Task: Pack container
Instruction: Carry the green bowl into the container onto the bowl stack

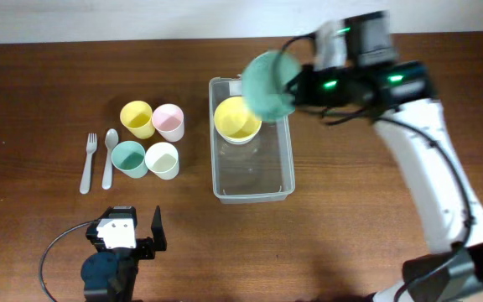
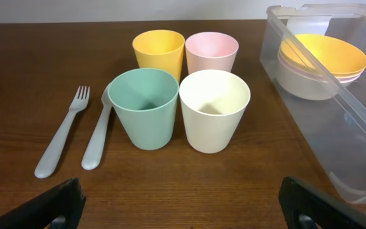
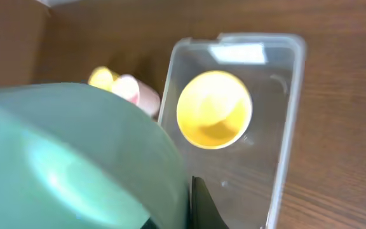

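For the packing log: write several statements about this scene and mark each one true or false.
1. The right gripper holds a green bowl above the container. True.
2. The yellow bowl sits on the table beside the container. False: it lies inside the container.
3. Four cups stand outside the container. True.
4. The left gripper grips the fork. False: it is open and holds nothing, and the fork lies on the table.

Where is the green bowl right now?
Overhead view: the green bowl is in the right pincer, above the far end of the container, near the yellow bowl.
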Motion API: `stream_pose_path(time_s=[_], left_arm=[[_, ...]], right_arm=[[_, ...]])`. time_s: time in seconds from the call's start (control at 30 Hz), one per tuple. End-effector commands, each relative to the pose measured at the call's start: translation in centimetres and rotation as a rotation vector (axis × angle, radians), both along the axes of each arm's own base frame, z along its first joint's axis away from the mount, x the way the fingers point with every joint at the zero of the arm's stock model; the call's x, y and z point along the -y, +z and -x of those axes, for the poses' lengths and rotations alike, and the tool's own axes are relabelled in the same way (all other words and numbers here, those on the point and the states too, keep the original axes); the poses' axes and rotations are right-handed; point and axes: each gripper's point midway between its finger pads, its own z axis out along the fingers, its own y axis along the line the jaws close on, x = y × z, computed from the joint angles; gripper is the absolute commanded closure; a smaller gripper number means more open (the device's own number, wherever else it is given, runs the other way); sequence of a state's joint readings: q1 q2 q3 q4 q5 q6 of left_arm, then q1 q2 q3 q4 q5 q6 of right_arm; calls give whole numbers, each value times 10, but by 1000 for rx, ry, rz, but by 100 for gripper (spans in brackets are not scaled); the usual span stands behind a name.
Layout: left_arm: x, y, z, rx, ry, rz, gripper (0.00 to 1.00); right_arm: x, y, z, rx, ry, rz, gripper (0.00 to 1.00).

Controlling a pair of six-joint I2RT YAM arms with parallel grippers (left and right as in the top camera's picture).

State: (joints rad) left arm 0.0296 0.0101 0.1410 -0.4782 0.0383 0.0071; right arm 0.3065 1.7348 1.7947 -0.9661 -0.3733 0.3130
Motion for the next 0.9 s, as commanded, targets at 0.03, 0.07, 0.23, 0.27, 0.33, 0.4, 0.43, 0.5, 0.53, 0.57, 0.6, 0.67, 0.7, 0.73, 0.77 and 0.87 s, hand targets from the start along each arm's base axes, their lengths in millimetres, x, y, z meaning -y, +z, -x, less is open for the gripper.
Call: stream_pose_path(time_s=[0.03, 0.07, 0.23, 0.27, 0.33, 0.4, 0.43, 0.5, 0.53, 0.57, 0.6, 0.67, 0.7, 0.73, 0.77, 0.87], left_arm=[[3, 0, 0, 4, -16, -4, 0], [3, 0, 0, 4, -16, -4, 0], [3, 0, 0, 4, -16, -4, 0], [3, 0, 0, 4, -16, -4, 0], [3, 0, 0, 4, -16, -4, 0], [3, 0, 0, 4, -16, -4, 0], [3, 0, 0, 4, -16, -4, 0], [3, 0, 0, 4, -16, -4, 0], [3, 0, 0, 4, -16, -4, 0], [3, 0, 0, 4, -16, -4, 0], [3, 0, 0, 4, -16, -4, 0], [3, 0, 0, 4, -16, -4, 0], [3, 0, 0, 4, -16, -4, 0], [3, 0, 0, 4, -16, -4, 0], [3, 0, 0, 4, -16, -4, 0], [3, 0, 0, 4, -16, -4, 0]], right_arm=[[-19, -75, -27, -47, -3, 183, 96], [-21, -88, -33, -59, -2, 188, 96], [-30, -153, -54, -123, 36, 195, 96], [-32, -158, -54, -131, 46, 187, 96], [-34, -169, -58, -137, 50, 191, 96], [-35, -171, -61, -121, 64, 195, 91], [-36, -170, -63, -101, 81, 198, 86], [-38, -162, -66, -58, 127, 208, 76], [-39, -157, -67, -46, 136, 210, 74], [-38, -151, -69, -37, 134, 208, 73], [-37, -143, -70, -32, 131, 207, 73], [-32, -120, -68, -31, 122, 207, 73], [-29, -110, -67, -30, 118, 206, 73], [-20, -92, -67, -25, 103, 204, 73], [-14, -81, -66, -24, 90, 204, 73], [22, -46, -59, -41, 27, 208, 73]])
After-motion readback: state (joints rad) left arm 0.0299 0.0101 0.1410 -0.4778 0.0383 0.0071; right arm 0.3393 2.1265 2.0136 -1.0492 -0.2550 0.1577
